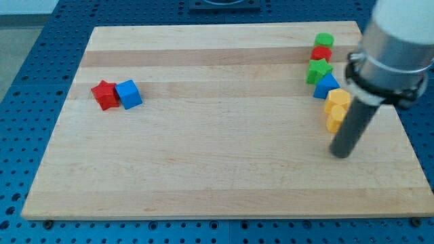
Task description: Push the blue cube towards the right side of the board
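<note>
The blue cube [129,93] sits at the view's left side of the wooden board [217,176], touching a red star-shaped block [105,94] on its left. My tip [341,153] rests on the board far to the view's right of the blue cube, just below a yellow block [336,108]. The rod rises up and right into the arm's grey body [397,44].
A column of blocks stands near the board's right edge: a green block [324,40] at the top, a red block [321,53], a green star [317,70], a blue block [325,85], then the yellow ones. Blue perforated table surrounds the board.
</note>
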Robot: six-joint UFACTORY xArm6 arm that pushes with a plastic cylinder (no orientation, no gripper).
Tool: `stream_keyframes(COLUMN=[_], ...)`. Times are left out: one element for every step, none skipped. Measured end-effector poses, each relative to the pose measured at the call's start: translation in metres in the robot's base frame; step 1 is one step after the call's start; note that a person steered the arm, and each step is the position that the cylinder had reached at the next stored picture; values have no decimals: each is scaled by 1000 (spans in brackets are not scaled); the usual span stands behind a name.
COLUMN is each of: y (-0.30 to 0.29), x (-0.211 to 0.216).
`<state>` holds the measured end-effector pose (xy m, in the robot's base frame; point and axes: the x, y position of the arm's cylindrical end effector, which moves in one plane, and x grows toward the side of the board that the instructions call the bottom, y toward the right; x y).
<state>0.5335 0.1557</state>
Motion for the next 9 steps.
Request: stream_keyframes(y=[-104, -227, -346, -435, -460, -459, -424, -345, -257], x=[1, 0, -19, -69, -110, -136, -144, -145, -143])
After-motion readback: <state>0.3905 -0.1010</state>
